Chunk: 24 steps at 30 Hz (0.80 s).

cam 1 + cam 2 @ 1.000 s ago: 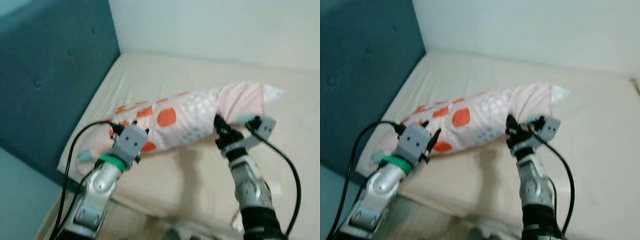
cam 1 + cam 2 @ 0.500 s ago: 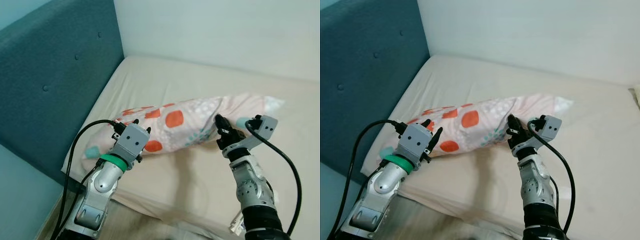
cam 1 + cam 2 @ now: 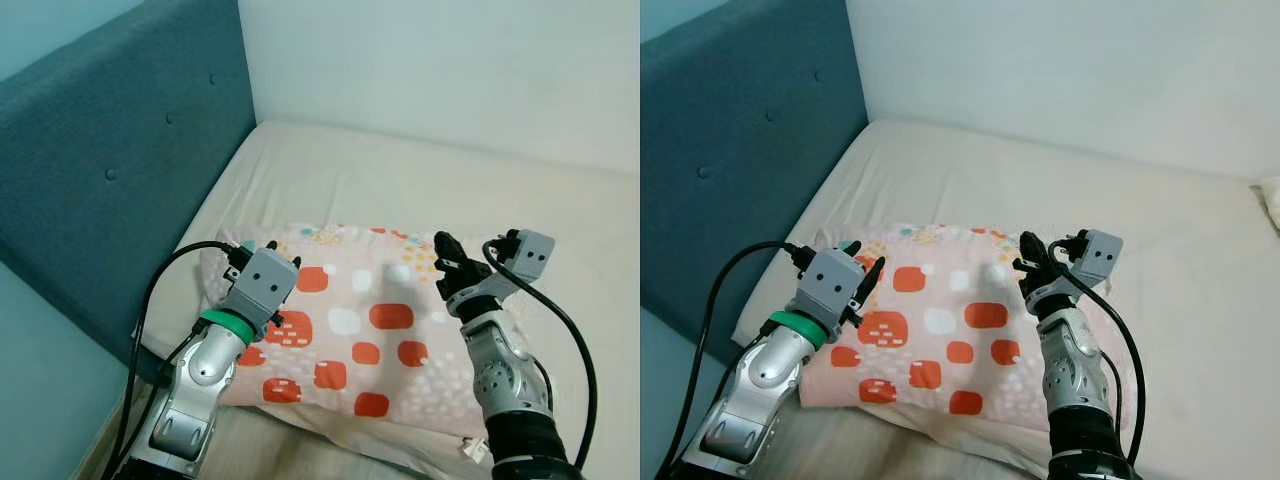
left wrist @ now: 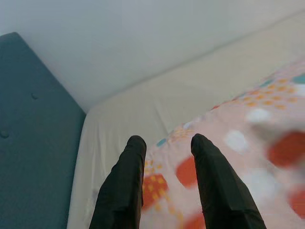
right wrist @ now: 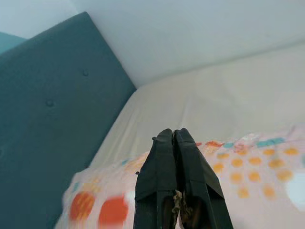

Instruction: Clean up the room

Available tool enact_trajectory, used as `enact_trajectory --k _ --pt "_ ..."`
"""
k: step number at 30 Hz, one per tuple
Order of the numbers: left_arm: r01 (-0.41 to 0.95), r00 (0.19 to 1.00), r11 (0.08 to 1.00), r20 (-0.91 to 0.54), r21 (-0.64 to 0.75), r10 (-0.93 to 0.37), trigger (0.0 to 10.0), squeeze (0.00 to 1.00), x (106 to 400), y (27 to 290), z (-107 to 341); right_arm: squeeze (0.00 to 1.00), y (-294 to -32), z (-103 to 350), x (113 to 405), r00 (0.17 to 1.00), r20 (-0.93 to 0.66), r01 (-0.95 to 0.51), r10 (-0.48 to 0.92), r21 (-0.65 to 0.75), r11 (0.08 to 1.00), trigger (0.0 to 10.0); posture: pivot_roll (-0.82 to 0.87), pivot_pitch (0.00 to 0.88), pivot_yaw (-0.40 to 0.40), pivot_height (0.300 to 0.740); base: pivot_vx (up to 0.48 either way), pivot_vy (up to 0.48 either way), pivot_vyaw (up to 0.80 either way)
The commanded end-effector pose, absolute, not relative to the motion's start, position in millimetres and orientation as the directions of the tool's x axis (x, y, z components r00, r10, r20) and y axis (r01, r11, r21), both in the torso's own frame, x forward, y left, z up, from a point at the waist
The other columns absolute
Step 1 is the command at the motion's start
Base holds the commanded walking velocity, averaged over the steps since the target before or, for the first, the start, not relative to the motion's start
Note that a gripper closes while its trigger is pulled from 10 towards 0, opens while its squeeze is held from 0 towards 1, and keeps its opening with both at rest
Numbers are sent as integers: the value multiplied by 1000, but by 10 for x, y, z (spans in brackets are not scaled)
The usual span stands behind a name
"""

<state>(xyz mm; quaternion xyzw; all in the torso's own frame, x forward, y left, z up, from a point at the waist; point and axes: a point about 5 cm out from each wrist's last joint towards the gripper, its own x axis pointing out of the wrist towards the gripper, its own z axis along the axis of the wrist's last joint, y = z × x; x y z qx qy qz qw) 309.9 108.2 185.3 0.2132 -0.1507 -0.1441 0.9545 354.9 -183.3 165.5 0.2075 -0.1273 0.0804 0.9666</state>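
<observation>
A bed [image 3: 420,175] with a beige sheet stands in the corner of the room. A dark teal padded headboard [image 3: 110,190] with buttons runs along its left side. Behind the bed is a plain pale wall [image 3: 450,70].

Teal padded headboard [image 3: 110,170] with buttons at upper left of the frame. Beige mattress [image 3: 400,180] in the middle. Plain pale wall [image 3: 450,70] across the top.

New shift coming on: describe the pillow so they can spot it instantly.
Start at the blue headboard on the robot's left; the beige mattress runs from it along the white wall. The pillow lies flat at the mattress's near edge, between both grippers. It is the only patterned thing: pink with orange-red and white patches.
</observation>
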Motion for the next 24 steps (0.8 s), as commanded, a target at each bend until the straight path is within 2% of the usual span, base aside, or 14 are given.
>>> enact_trajectory --k 1,5,7,12,15,18,19,24 --pt "235 916 858 191 457 -353 10000 0 3091 1081 1780 0 -1808 1520 3511 966 236 -188 102 380 906 10000 -95 120 78 740 0 0 0" --pt "275 912 861 168 429 -375 10000 0 3067 1070 1739 0 -1708 1439 3455 970 217 -177 106 342 923 10000 -96 119 84 740 0 0 0" --pt "305 925 900 128 312 -358 10000 0 3066 1105 1685 0 -1607 1423 3397 969 218 -174 116 271 947 10000 -97 117 87 740 0 0 0" --pt "306 940 927 84 218 -331 10000 0 3081 1158 1624 0 -1549 1435 3345 966 233 -163 111 218 962 10000 -102 112 89 740 0 0 0" --pt "311 944 925 39 219 -327 10000 0 3083 1207 1521 0 -1565 1431 3275 967 247 -117 69 187 975 10000 -110 97 86 740 0 0 0" --pt "291 956 932 -44 215 -289 10000 0 3056 1334 1280 0 -1627 1236 3142 980 198 -61 32 143 988 10000 -127 87 87 740 0 0 0" --pt "252 967 935 -97 250 -235 10000 0 3020 1460 1095 0 -1677 1009 3023 991 131 -36 29 48 998 10000 -134 83 88 740 0 0 0" --pt "158 980 921 -175 356 -100 10000 0 2911 1756 805 0 -1696 701 2867 999 20 -37 37 1 999 10000 -155 70 67 740 0 0 0"
